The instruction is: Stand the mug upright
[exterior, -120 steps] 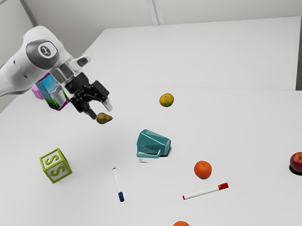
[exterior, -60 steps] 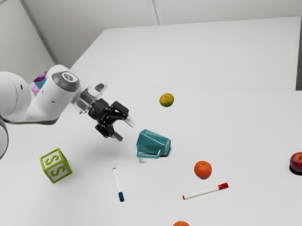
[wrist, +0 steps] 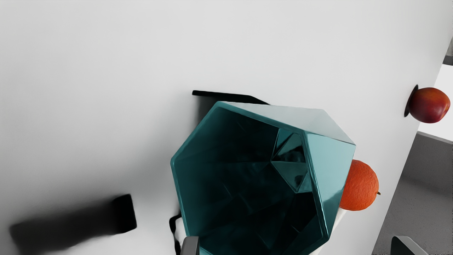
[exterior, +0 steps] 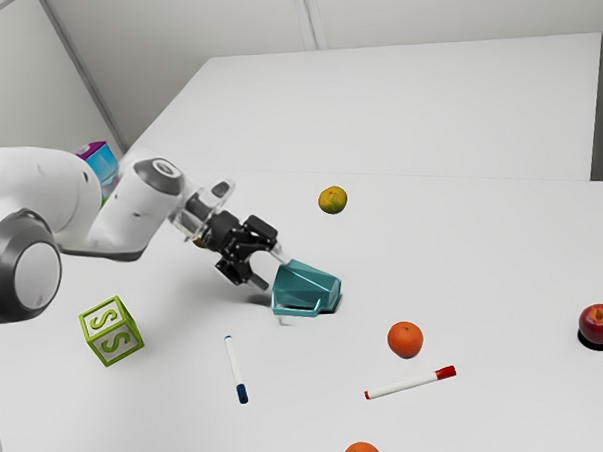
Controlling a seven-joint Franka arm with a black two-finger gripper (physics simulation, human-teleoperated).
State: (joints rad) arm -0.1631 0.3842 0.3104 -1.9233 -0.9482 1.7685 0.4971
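Reaches from the exterior view's left with gripper [exterior: 270, 270] wide and empty, now closer to the teal mug [exterior: 307, 288], left of and beyond an orange [exterior: 406, 340]. Finds the mug still on its side; seems to be lining up a rim grasp.

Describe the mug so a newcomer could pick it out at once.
On the white table, find the open black claw. Just ahead of it lies the mug, teal, faceted and on its side, its mouth facing the claw. Unlike the round orange and the slim blue-capped marker nearby, it is hollow and has a handle.
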